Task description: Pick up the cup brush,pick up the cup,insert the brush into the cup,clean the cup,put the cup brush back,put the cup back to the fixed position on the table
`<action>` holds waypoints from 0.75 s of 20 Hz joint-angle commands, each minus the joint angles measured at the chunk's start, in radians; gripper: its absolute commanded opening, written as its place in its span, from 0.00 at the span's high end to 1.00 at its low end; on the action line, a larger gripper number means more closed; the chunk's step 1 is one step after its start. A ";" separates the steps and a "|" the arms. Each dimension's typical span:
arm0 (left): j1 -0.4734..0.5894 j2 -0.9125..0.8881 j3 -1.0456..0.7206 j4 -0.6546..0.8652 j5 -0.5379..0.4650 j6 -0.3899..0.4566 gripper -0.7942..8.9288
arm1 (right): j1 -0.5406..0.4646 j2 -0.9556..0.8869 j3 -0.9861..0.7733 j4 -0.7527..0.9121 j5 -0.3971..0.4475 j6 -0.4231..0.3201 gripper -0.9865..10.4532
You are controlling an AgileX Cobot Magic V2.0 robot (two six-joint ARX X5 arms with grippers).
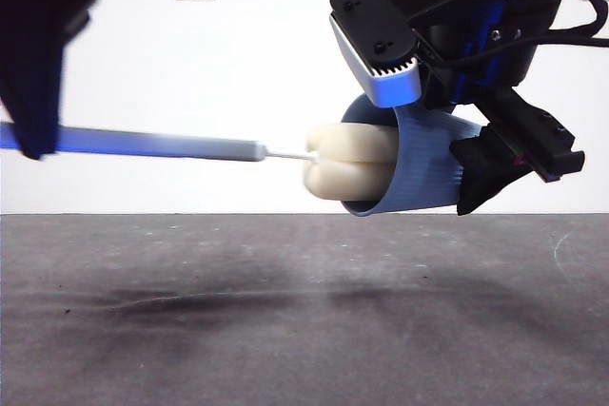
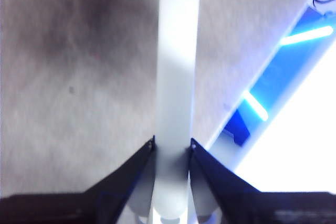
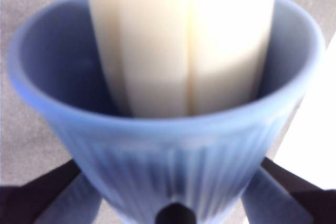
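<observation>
Front view: above the dark table (image 1: 285, 330), the cup brush (image 1: 171, 144) lies level, its sponge head pushed into the mouth of the tilted blue cup (image 1: 423, 168). Left wrist view: the left hand (image 2: 172, 145) is clamped on the brush's grey handle. Right wrist view: the right hand (image 3: 173, 192) grips the cup's ribbed wall, sponge inside

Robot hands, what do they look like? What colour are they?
Both are black. The left gripper has two flat, pointed jaws like wedges. The right gripper is chunky, with screws, a black cable looping above it, and a silver-edged, ridged camera box on its wrist.
</observation>
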 commanded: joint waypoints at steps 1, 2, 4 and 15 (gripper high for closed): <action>0.008 -0.025 0.001 -0.037 -0.013 -0.030 0.93 | 0.000 0.007 0.001 -0.003 0.002 0.009 0.92; 0.008 -0.034 0.001 -0.037 -0.013 -0.030 0.93 | 0.000 0.007 0.001 -0.002 0.000 0.009 0.92; 0.008 -0.036 0.001 -0.022 -0.011 -0.030 0.93 | 0.000 0.007 0.001 -0.002 0.000 0.009 0.92; -0.041 0.103 0.001 0.236 0.072 -0.031 0.93 | 0.005 0.007 0.001 -0.002 -0.025 0.020 0.92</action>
